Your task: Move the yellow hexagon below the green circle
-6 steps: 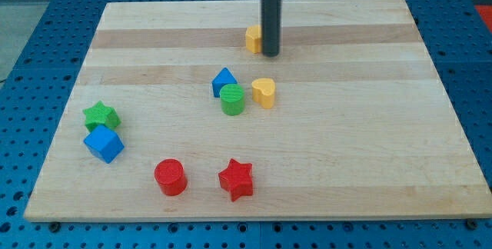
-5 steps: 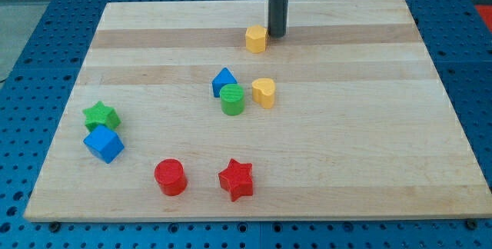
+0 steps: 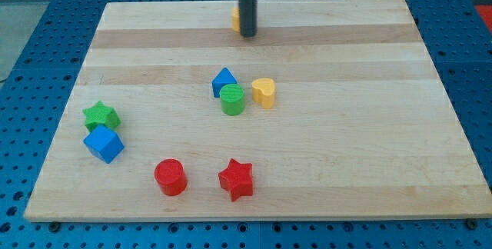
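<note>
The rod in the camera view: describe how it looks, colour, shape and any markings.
It is a straight, round rod, dark grey to black, with a smooth matte surface and a faint lighter sheen down one side. My tip ends flat and blunt. No cables, labels or markings show on it. Its upper end runs out of the view's top.

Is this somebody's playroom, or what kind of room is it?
Probably a robot lab bench, not a playroom. A wooden board lies on a blue table full of holes, my tip touches the board beside the yellow hexagon, and toy blocks like the green circle are scattered about.
</note>
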